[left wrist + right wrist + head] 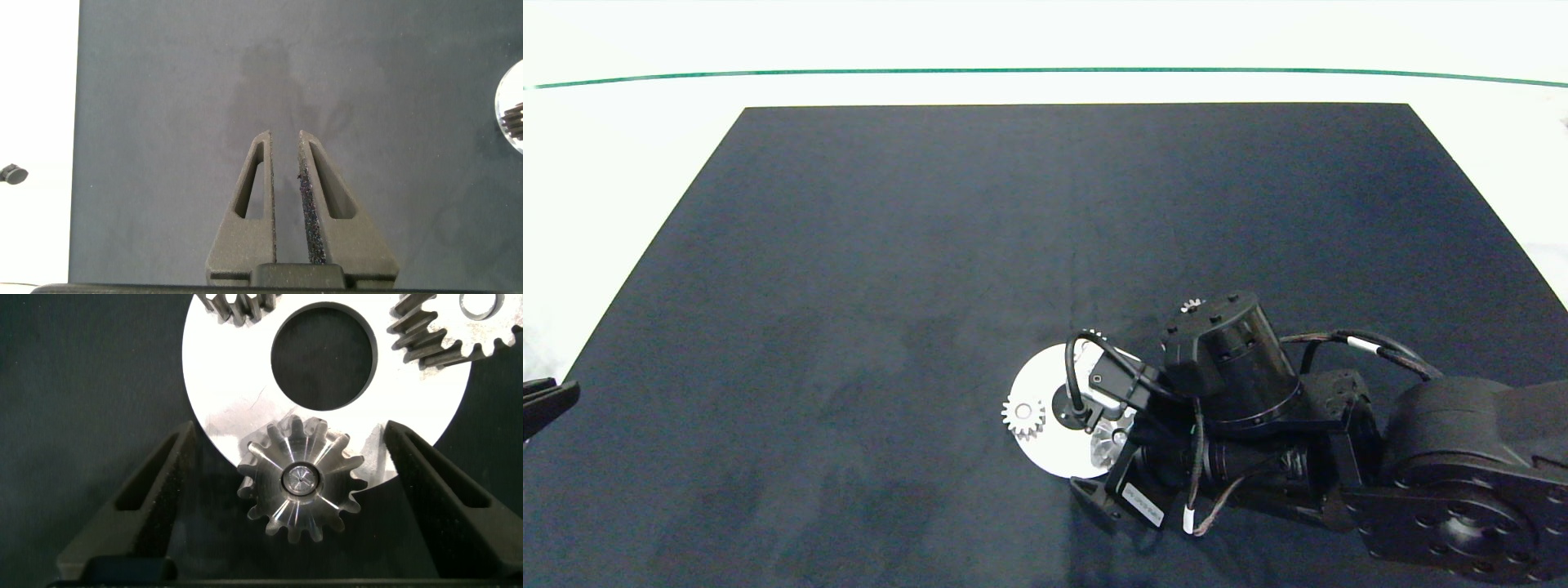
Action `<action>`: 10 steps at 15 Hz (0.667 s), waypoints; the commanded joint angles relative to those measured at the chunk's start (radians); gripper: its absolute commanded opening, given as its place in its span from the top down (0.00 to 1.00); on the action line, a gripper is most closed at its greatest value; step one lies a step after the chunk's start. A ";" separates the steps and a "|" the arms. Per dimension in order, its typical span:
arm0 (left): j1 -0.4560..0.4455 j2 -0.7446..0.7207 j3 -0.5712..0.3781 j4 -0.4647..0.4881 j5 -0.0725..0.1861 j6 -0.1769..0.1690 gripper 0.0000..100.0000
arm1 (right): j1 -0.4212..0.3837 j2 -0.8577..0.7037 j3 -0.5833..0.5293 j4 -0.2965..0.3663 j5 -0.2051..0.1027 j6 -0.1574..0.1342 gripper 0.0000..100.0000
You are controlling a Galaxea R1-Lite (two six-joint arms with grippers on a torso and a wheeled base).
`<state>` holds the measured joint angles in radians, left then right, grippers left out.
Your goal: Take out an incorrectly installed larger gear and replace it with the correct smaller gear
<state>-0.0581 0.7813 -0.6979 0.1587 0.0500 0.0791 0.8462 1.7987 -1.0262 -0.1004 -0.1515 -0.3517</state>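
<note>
R gripper (301,490) spread wide astride larger gear (301,488) on white disc's (229,392) edge, fingers not touching it. Arm hides right part of disc from above. L gripper (286,196) parked at mat edge, fingers nearly closed, holding nothing.

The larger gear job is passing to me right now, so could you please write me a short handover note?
Left gripper: shut, empty, parked over the dark mat at its left edge.
Right gripper: open, low over the white disc, one finger on each side of the larger gear, not yet closed on it.
Two blunt-toothed gears also sit on the disc.
The smaller gear appears to lie on the mat beyond the right arm, mostly hidden.
Done: approach only.
Left: grip and lift off the larger gear, set it aside, fetch the smaller gear and fit it.
</note>
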 commanded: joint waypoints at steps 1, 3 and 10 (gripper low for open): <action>0.000 0.000 0.000 0.002 0.001 0.001 0.84 | 0.001 -0.004 0.000 0.002 -0.008 -0.003 0.13; 0.000 0.000 0.000 0.001 0.001 0.001 0.84 | 0.001 -0.002 -0.002 0.001 -0.025 -0.006 0.18; 0.001 0.000 0.000 0.002 0.001 0.001 0.84 | 0.002 0.008 -0.012 0.001 -0.025 -0.006 0.33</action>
<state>-0.0570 0.7811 -0.6979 0.1602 0.0496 0.0791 0.8481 1.8053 -1.0377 -0.0977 -0.1751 -0.3553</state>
